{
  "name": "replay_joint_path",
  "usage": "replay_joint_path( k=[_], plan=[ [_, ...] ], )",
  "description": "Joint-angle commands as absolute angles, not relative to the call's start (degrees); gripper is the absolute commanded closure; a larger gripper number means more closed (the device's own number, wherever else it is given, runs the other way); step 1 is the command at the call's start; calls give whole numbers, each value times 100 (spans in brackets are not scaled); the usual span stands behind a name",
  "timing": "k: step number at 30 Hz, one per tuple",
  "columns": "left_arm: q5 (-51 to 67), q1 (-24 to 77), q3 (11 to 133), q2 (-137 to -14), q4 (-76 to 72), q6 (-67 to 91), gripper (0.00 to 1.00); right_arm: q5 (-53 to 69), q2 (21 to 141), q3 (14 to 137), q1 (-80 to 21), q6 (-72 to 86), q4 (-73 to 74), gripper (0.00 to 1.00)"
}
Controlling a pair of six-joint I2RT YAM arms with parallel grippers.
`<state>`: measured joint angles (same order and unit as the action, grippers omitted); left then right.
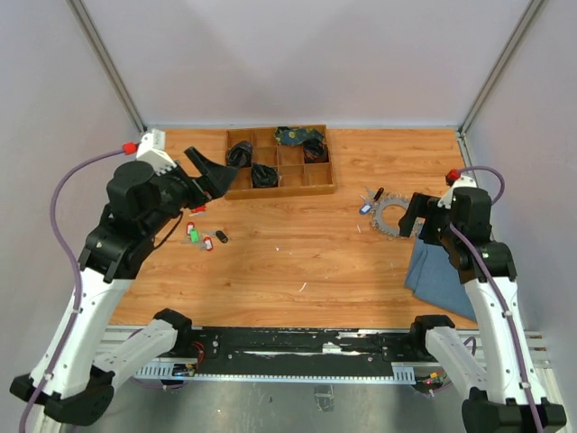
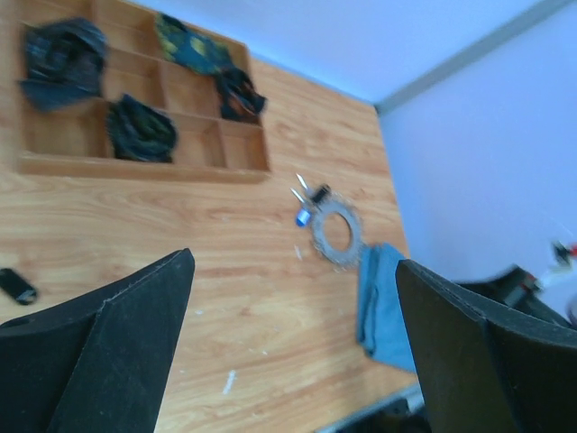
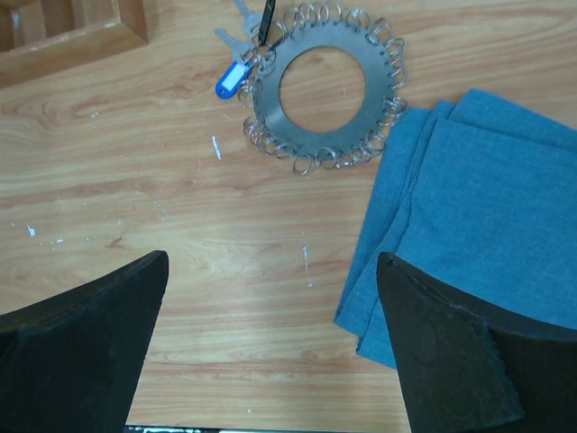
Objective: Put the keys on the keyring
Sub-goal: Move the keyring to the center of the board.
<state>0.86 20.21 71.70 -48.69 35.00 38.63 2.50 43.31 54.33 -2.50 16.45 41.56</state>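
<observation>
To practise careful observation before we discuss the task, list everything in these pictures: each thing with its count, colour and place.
table: one, light wood, under everything
tray: one, wooden, with compartments, far middle of the table
bundles: four, three dark and one green-patterned, in the tray's compartments
keys: several, red, green and black heads, loose on the table's left side
keyring: one, grey flat ring edged with wire loops, table's right side
blue-headed key: one, at the keyring's rim
cloth: one, blue, folded, next to the keyring
left gripper: one, black, open, above the table's left side
right gripper: one, black, open, near the keyring
</observation>
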Motion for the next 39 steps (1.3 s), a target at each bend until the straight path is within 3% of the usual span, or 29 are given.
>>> replay_joint_path(
  k=[1,10,22,39],
  plan=[
    [-315,3036,7526,-5186,2919,4275,0,525,4779,5289,-264,1597,4122,2],
    [-872,4673,8688,-6283,2444,4825,0,849,6626,5435,-264,1802,3032,2],
    [-665,4764,9758,-7006,1747,4781,0,1205,9244,6424,-272,1655,2275,1],
    [-764,4764,9404,-7164,953,4574,0,817,10744,7204,-361,1430,2292,1]
  ],
)
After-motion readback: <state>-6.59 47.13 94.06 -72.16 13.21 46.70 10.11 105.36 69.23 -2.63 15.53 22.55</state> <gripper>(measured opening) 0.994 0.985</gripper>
